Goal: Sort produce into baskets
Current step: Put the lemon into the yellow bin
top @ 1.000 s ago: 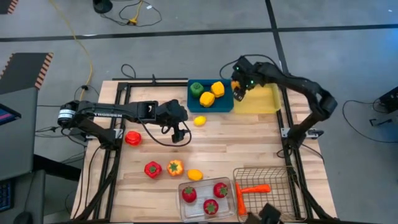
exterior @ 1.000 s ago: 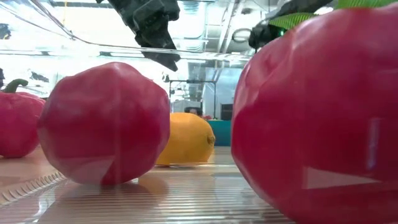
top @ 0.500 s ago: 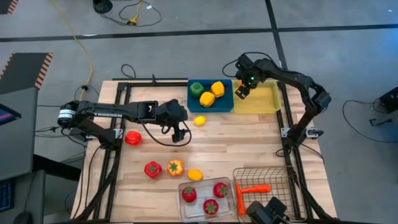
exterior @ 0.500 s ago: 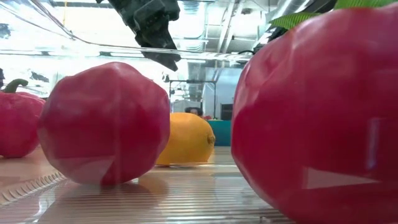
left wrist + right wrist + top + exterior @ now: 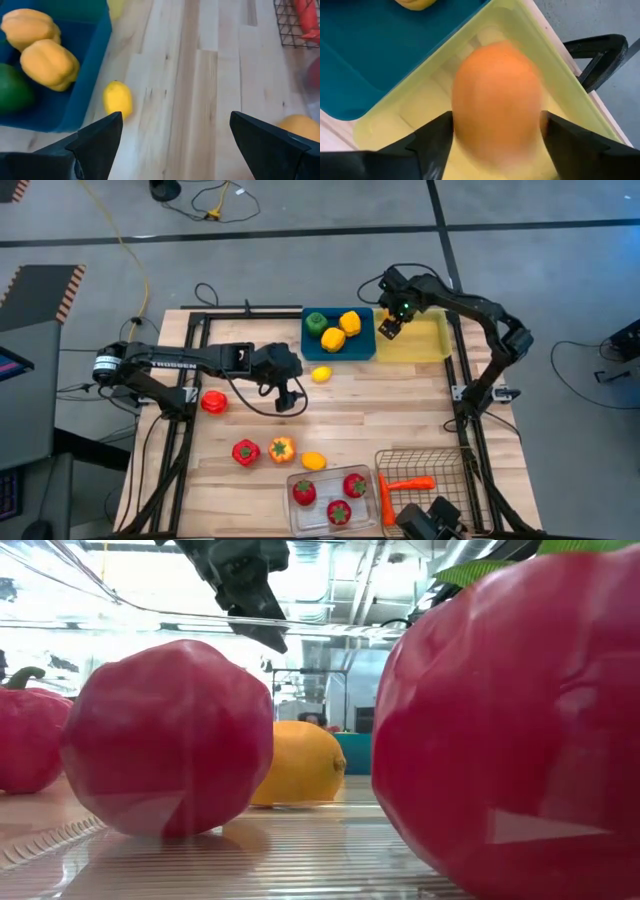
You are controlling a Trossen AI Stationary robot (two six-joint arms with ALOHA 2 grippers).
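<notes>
The right gripper (image 5: 392, 328) hangs over the near end of the translucent yellow tray (image 5: 430, 345), its fingers opening to release an orange (image 5: 496, 102). The right wrist view shows the fruit filling the gap between both fingers directly above the tray floor, a placement that suits a release into that tray rather than the blue tray (image 5: 362, 350) just beside it.

The left gripper (image 5: 288, 395) hovers above bare table with its fingers spread wide and nothing between them. A lemon (image 5: 321, 374) lies on the wood just beside the blue tray, and the left wrist view looks toward it, so it is probably the next pick.

The blue tray holds 1 green pepper (image 5: 316, 323) and 2 yellow peppers (image 5: 341, 331). The clear bin (image 5: 296, 522) holds 3 red berries (image 5: 328, 498), and the wire-mesh basket (image 5: 452, 470) holds carrots (image 5: 405, 485).

Compared with 1 s ago, the right arm has shifted slightly along the tray's end; over the last 0.5 s, neither arm has moved noticeably.
</notes>
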